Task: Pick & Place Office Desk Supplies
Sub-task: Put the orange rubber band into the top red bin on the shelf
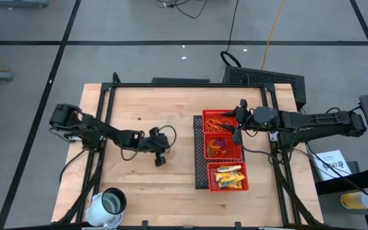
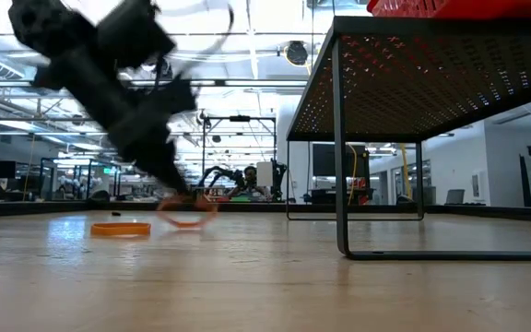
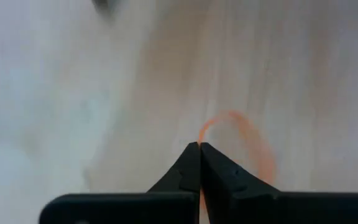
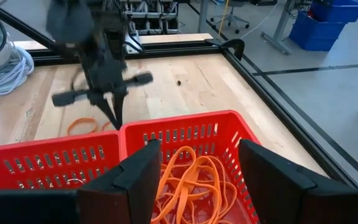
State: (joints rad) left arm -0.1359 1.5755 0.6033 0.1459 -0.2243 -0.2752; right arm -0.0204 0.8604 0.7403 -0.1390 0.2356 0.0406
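1. Clearly the pick step was in hand: the left gripper (image 3: 199, 146) had its fingertips pressed together on a thin orange rubber band (image 3: 253, 140), low on the wooden table (image 1: 139, 185) near the middle of the high view.
2. Judging from the low view, that loop (image 2: 188, 214) hung at the fingertips, just off the wood, while a second rubber band (image 2: 120, 229) lay flat to its left.
3. Next, I judged, the move called for lifting and carrying the band rightward toward the red tray (image 1: 199, 153), then handing it to the right gripper.
4. The left arm reached in from the left of the high view, elbow bent, wrist angled steeply down.
5. The right gripper (image 4: 194, 165) hovered with fingers spread over the tray's upper compartment, where orange rubber bands (image 4: 191, 180) were heaped; nothing sat between its fingers.
6. Yellow-orange packets (image 1: 230, 177) filled the tray's lowest compartment.
7. A white cup (image 1: 109, 206) stood at lower left.
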